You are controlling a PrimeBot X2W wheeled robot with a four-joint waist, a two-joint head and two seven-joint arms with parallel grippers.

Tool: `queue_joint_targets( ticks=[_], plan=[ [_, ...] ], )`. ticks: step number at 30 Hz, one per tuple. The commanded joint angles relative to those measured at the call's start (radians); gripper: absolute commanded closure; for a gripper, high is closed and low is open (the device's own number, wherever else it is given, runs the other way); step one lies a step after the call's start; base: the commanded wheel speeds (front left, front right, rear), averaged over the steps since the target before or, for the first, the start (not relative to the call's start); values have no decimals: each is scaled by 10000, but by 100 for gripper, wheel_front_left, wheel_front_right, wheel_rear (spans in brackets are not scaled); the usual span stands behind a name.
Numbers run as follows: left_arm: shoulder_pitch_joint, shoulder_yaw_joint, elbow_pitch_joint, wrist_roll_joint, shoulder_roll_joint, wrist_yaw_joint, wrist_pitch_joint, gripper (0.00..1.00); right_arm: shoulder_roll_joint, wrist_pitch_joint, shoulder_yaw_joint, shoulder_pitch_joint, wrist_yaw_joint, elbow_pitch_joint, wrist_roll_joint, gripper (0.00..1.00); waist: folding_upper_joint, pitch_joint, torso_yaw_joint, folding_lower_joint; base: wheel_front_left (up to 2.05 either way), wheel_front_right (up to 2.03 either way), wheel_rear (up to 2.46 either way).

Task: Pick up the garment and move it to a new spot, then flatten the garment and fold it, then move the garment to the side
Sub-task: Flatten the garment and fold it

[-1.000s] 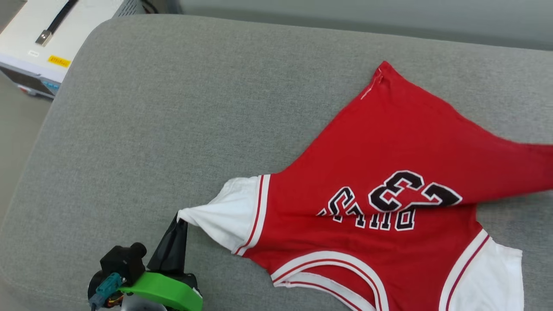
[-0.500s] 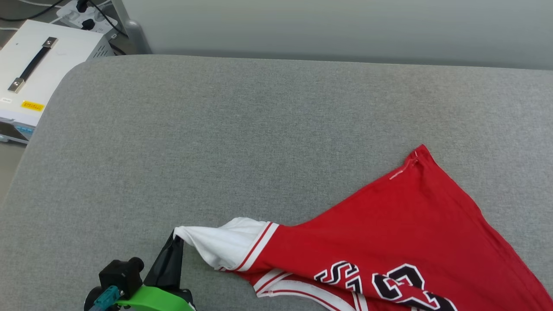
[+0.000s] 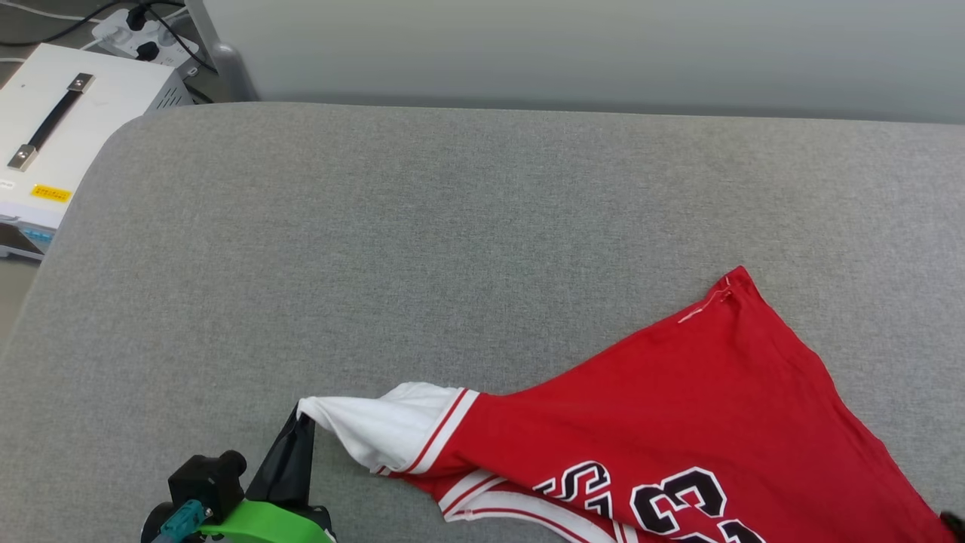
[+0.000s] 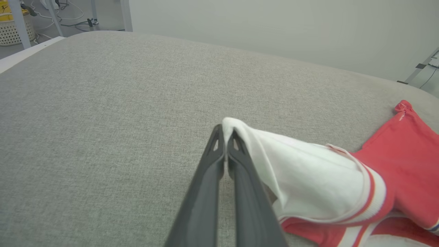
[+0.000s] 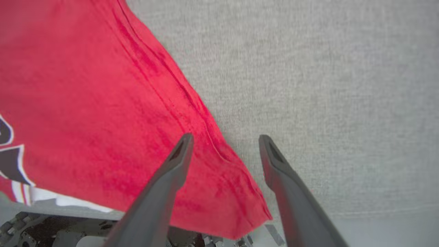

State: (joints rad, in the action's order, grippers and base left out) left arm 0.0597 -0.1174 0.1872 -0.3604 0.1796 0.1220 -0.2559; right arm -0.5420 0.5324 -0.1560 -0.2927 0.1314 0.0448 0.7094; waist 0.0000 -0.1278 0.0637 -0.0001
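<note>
Garment (image 3: 678,422) lies right of left tool (image 4: 225,137), clamped on its white sleeve (image 4: 308,178); right tool (image 5: 224,140) gapes empty, straddling its red edge (image 5: 219,152).

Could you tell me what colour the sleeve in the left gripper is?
The sleeve is white, with red-striped trim; it is clearest in the left wrist view.

One garment (image 3: 678,407) is lying on one grey bench (image 3: 452,226), showing two black numerals (image 3: 671,501). Two tools are appearing: left tool (image 4: 224,128) and right tool (image 5: 225,138). One white box (image 3: 71,143) and one power strip (image 3: 143,34) are sitting beyond.
</note>
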Motion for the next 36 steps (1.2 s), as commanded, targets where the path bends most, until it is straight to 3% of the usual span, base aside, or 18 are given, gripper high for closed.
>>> queue_joint_targets(
  ticks=[1, 8, 14, 23, 30, 36],
  plan=[
    [121, 50, -25, -27, 70, -41, -59, 100, -133, -117, -139, 372, -7, -262, -45, 0, 0, 20, 7, 1, 0, 0, 0],
    [-81, -88, -144, 31, 54, -41, -59, 100, -1031, 167, 133, 2077, -7, -1601, -226, 0, 0, -212, 223, 1, 0, 0, 0],
    [-453, -215, -265, 97, 16, -25, -59, 100, -1794, 1378, 1906, 4342, -7, -1838, -369, 0, 0, -686, 443, 1, 0, 0, 0],
    [-1132, -542, -379, 191, -112, 23, -59, 100, -1837, 3178, 4711, 7523, -7, 51, -331, 0, 0, -1405, 982, 1, 0, 0, 0],
    [-1614, -778, -447, 247, -319, 58, -59, 100, -1449, 3184, 6338, 9095, -7, 2111, -349, 0, 0, -2045, 1474, 1, 0, 0, 0],
    [-1760, -860, -412, 279, -400, 71, -59, 100, -1613, 3214, 7702, 9107, -7, 3300, -164, 0, 0, -2178, 1652, 1, 0, 0, 0]
  ],
)
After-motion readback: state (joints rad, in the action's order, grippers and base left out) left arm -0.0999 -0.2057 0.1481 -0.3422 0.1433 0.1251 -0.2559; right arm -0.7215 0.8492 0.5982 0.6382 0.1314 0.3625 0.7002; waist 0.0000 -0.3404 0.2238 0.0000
